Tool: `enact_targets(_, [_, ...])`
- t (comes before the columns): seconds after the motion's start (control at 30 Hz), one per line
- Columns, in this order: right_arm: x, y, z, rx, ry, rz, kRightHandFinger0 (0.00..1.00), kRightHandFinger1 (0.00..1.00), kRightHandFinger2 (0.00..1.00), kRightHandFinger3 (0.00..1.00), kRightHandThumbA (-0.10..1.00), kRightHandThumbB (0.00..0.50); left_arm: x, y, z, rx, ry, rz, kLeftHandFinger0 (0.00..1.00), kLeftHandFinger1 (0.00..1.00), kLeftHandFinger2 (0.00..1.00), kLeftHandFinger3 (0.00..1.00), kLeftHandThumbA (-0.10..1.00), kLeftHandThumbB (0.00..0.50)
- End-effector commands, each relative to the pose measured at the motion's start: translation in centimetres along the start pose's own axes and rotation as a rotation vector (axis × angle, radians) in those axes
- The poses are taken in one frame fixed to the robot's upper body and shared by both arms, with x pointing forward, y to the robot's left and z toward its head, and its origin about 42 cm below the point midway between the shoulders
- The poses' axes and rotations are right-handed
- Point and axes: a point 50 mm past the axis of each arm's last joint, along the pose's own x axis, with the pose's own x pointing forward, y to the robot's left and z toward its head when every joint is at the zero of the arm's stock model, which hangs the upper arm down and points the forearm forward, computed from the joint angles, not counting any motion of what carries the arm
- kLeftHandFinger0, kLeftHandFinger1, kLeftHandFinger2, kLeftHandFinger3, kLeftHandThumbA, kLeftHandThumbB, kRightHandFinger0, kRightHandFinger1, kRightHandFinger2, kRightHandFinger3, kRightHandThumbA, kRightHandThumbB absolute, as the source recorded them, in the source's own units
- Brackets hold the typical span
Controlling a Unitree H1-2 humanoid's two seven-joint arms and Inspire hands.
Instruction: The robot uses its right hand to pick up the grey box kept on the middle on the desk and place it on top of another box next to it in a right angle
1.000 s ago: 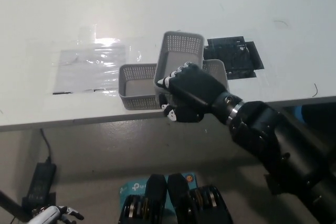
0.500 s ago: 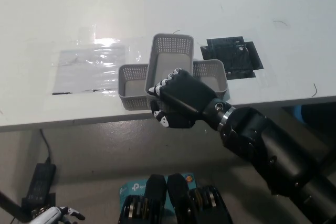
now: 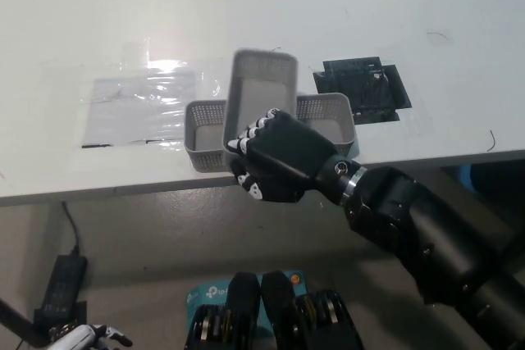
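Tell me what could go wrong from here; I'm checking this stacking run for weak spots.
The black right hand grips only the near end of the grey perforated plastic box, so it may tip when released. The long grey perforated box underneath sits near the white desk's front edge; a nudge could push it off.

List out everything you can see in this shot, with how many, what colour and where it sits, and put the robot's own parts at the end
Grey box: one, grey perforated, held up over the middle of the long box, crossing it.
Long grey box: one, grey perforated, lying near the desk's front edge, partly hidden.
Desk: one, white, fills the upper picture.
Clear plastic sheet: one, transparent, on the desk left of the boxes.
Black patch: one, black, on the desk right of the boxes.
Power adapter: one, black, on the floor at lower left, with a cable.
Right hand: black, shut on the grey box.
Left hand: white, bottom left corner, resting; barely in view.
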Motion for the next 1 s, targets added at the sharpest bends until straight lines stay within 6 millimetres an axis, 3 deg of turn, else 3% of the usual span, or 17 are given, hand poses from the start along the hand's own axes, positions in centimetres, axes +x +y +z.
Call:
enact_targets(0.0, [0.4, -1.9, -0.1, -0.091, -0.016, -0.015, 1.00, 1.00, 1.00, 1.00, 0.41, 0.163, -0.6, 0.7, 0.0, 0.032, -0.026, 0.005, 0.32, 0.34, 0.49, 0.66, 0.29, 0.349])
enact_targets(0.03, [0.3, -1.8, 0.0, -0.076, -0.010, -0.025, 1.00, 1.00, 1.00, 1.00, 0.41, 0.228, -0.6, 0.7, 0.0, 0.033, -0.026, 0.005, 0.32, 0.34, 0.49, 0.66, 0.29, 0.348])
enact_targets(0.07, [0.3, -1.8, 0.0, -0.064, -0.005, -0.029, 1.00, 1.00, 1.00, 1.00, 0.41, 0.248, -0.6, 0.7, 0.0, 0.028, -0.024, 0.005, 0.32, 0.34, 0.49, 0.66, 0.28, 0.348])
enact_targets(0.1, [0.4, -1.9, 0.3, -0.050, -0.001, -0.049, 1.00, 1.00, 1.00, 1.00, 0.41, 0.324, -0.7, 0.7, 0.0, 0.036, -0.023, 0.007, 0.32, 0.34, 0.49, 0.66, 0.28, 0.346])
enact_targets(0.13, [0.4, -2.1, 0.4, -0.048, -0.001, -0.057, 1.00, 1.00, 1.00, 1.00, 0.44, 0.342, -0.7, 0.7, 0.1, 0.036, -0.022, 0.008, 0.35, 0.37, 0.53, 0.67, 0.28, 0.344])
enact_targets(0.27, [0.5, -2.4, 0.8, -0.041, 0.002, -0.065, 1.00, 1.00, 1.00, 1.00, 0.46, 0.377, -0.6, 0.7, -0.1, 0.028, -0.024, 0.005, 0.33, 0.35, 0.52, 0.68, 0.25, 0.330])
enact_targets(0.5, [0.3, -2.7, 1.1, -0.051, 0.005, -0.049, 1.00, 1.00, 1.00, 1.00, 0.49, 0.370, -0.7, 0.2, -0.1, 0.009, -0.014, 0.009, 0.30, 0.33, 0.49, 0.70, 0.25, 0.340])
enact_targets(0.7, [-0.1, -2.8, 0.8, -0.056, 0.012, -0.034, 1.00, 1.00, 1.00, 1.00, 0.46, 0.357, -0.7, -0.2, -0.3, -0.002, -0.022, 0.004, 0.32, 0.34, 0.50, 0.67, 0.26, 0.344])
enact_targets(0.83, [-0.5, -3.0, 0.7, -0.039, 0.019, -0.031, 1.00, 1.00, 1.00, 1.00, 0.44, 0.366, -0.6, -0.5, -0.4, -0.004, -0.017, -0.001, 0.35, 0.37, 0.53, 0.68, 0.27, 0.344])
enact_targets(0.9, [-0.8, -3.2, 0.7, -0.034, 0.020, -0.039, 1.00, 1.00, 1.00, 1.00, 0.45, 0.379, -0.6, -0.6, -0.4, -0.022, -0.027, 0.002, 0.32, 0.34, 0.50, 0.64, 0.24, 0.345])
enact_targets(0.97, [-1.3, -3.8, 0.9, -0.030, 0.032, -0.031, 1.00, 1.00, 1.00, 1.00, 0.53, 0.410, -0.7, -0.9, -0.6, -0.026, -0.011, -0.003, 0.35, 0.37, 0.52, 0.65, 0.26, 0.350])
